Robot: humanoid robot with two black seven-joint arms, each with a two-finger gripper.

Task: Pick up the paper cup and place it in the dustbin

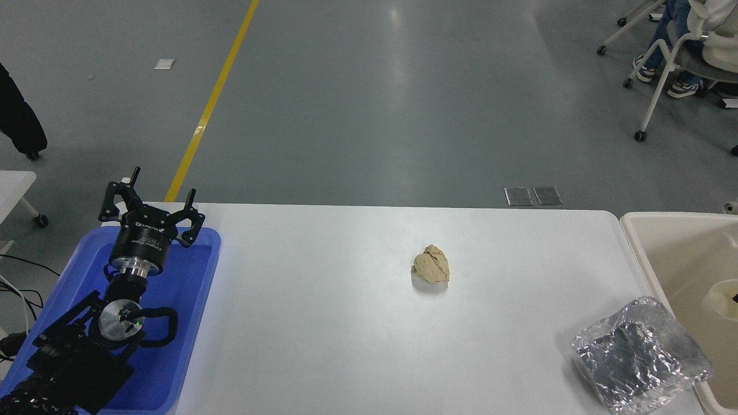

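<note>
The paper cup [720,300], off-white with a rolled rim, is inside the dustbin [651,253], the cream tub at the table's right end, and the picture's right edge cuts it off. A small black sliver at that edge touches the cup's rim. It looks like part of my right gripper [735,297], the rest of which is out of view. My left gripper [151,199] stands open and parked over the far end of the blue tray [196,300], holding nothing.
A crumpled tan paper ball [430,265] lies mid-table. A crinkled silver foil tray [637,351] sits at the front right, against the dustbin's rim. Beyond the table, on the grey floor, a person sits on a wheeled chair [669,57] at the top right.
</note>
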